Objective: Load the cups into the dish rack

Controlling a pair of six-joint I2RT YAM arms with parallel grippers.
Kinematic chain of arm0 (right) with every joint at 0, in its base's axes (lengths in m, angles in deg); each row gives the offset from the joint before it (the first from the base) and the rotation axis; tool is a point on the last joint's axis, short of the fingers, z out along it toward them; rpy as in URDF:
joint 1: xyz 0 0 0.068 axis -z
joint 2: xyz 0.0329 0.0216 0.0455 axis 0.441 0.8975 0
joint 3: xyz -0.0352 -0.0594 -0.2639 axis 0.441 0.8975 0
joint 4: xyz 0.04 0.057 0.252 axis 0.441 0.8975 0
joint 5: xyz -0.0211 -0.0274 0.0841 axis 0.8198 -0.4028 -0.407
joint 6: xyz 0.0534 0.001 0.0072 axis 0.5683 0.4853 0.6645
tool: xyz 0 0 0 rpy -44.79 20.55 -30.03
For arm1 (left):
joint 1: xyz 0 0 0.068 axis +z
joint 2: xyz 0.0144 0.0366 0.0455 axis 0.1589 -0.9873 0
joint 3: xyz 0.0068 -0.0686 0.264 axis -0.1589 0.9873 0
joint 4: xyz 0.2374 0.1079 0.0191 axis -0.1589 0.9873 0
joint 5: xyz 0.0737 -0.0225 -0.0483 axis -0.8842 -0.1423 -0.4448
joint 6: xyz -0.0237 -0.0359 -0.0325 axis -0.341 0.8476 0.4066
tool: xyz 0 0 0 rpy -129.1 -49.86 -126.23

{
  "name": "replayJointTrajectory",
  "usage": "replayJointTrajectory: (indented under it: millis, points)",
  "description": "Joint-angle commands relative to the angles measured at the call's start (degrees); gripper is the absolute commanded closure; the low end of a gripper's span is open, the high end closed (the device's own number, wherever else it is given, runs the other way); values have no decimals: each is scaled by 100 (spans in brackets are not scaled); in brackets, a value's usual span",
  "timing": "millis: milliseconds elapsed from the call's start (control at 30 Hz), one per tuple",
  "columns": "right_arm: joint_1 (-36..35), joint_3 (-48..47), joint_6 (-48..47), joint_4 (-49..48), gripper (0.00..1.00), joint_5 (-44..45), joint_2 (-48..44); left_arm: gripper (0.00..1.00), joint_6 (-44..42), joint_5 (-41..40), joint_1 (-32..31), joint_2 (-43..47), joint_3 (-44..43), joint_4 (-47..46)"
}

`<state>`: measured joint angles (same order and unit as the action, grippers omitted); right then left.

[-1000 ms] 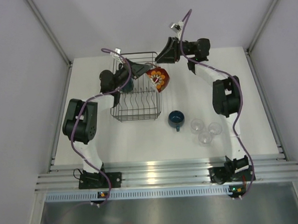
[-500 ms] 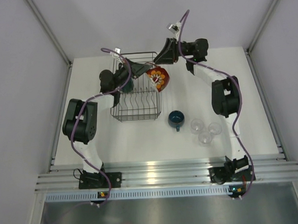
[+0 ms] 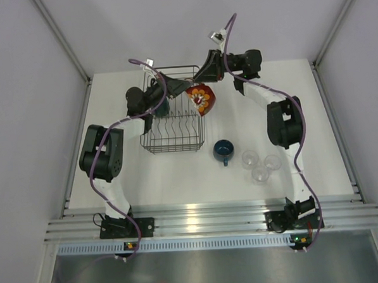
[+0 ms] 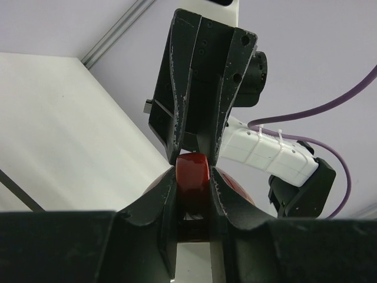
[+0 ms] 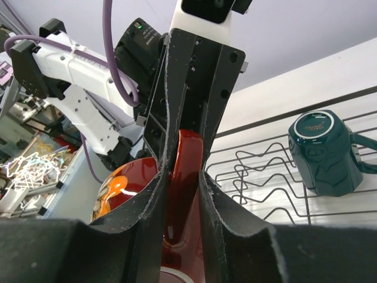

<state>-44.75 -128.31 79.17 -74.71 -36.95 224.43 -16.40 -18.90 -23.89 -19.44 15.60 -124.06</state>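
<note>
The big red patterned cup hangs in the air over the right far corner of the dish rack. My left gripper is shut on its red handle from the rack side. My right gripper is closing on the same handle from the far side, facing the left gripper. The teal mug lies in the rack, partly hidden under the left arm in the top view. The dark-blue cup and three clear glasses stand on the table.
The white table is bounded by walls and corner rails at the back. The rack's upright prongs run across its near half. The right arm's purple cable loops above the back edge.
The right wrist has turned and shifted a little left toward the cup's handle. The red cup and the left arm have stayed in place.
</note>
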Motion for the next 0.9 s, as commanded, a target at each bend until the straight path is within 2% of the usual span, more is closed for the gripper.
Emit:
replayJointTrajectory:
  millis: [0,100,233,267,467,633,733,767,833,867]
  points:
    - [-198,-46,401,-584,74,-463,79,100,165,-437,33,69,-360,-2758]
    - [-206,-185,919,-1077,77,-551,202,100,148,-463,77,78,-360,-2758]
    - [-207,-458,1527,-1587,97,-709,439,100,113,-481,121,78,-343,-2750]
    - [-215,-581,1798,-1805,100,-744,475,100,121,-481,129,69,-343,-2750]
    - [-259,-1038,2476,-2229,100,-1043,712,100,113,-455,182,-45,-369,-2750]
    - [-294,-1153,2618,-2282,100,-1105,800,100,86,-419,191,-133,-316,-2750]
    - [-294,-1188,2679,-2282,89,-1140,818,100,69,-393,217,-168,-316,-2758]
    - [-303,-1206,2732,-2300,89,-1184,826,100,86,-393,235,-177,-316,-2750]
    - [-312,-1249,2776,-2352,99,-1193,853,100,86,-393,252,-203,-325,-2750]
    - [-303,-1258,2802,-2370,100,-1158,853,100,78,-384,270,-212,-316,-2758]
